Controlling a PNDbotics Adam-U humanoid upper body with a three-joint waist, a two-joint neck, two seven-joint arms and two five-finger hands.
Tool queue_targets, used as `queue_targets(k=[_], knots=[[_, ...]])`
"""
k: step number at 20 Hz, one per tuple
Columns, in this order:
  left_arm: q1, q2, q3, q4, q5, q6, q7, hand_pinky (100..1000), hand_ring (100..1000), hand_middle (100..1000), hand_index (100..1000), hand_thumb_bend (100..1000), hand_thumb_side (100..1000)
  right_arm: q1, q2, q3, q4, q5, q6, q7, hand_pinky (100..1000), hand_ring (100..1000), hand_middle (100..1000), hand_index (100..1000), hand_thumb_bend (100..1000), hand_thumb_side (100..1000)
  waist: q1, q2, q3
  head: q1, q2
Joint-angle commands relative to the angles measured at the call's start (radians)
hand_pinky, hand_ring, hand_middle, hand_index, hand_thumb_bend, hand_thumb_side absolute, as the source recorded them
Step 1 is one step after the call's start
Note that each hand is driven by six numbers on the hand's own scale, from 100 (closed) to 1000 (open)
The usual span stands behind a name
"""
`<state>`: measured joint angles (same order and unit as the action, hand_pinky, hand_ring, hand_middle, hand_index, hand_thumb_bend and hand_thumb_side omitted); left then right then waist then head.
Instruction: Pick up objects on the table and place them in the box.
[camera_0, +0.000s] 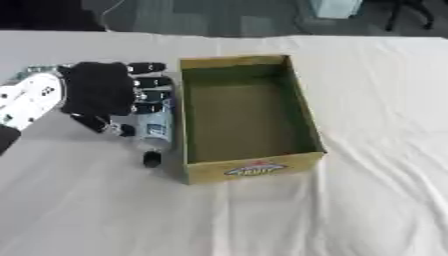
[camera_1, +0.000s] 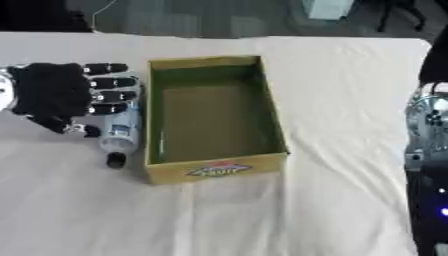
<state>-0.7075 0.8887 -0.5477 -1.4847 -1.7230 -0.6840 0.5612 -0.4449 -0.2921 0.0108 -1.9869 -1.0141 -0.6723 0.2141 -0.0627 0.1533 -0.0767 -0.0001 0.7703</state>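
One bottle (camera_0: 156, 131) lies under straight, released fingers (camera_0: 147, 81) of left hand (camera_0: 98, 90), beside box (camera_0: 302, 105).

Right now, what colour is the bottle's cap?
Black. The bottle lies beside the box; its cap shows best in the left eye view.

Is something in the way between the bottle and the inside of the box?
Only the box's own left wall. The bottle lies on the cloth right beside it, under the left hand, so it must be lifted over that wall. The box looks empty inside.
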Motion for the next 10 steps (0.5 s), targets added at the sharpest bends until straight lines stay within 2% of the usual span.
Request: queue_targets(k=[1,10], knots=[[-0.014,0.007,0.014,-0.007,0.023,-0.223,0.235,892,864,763,760,417,533,-0.017,-0.004,-0.007,-0.013,-0.003,0.009,-0.005,320,437,475,684,100,861,0.006,-0.009,-0.004,-0.001,0.000],[-0.009,0.000,0.002,0.007,0.063,-0.223,0.209,888,855,766,770,430,537,-0.038,0.015,-0.009,-0.013,-0.006,0.039,-0.021,320,438,475,688,100,862,0.005,0.001,-0.021,0.012,-0.005]])
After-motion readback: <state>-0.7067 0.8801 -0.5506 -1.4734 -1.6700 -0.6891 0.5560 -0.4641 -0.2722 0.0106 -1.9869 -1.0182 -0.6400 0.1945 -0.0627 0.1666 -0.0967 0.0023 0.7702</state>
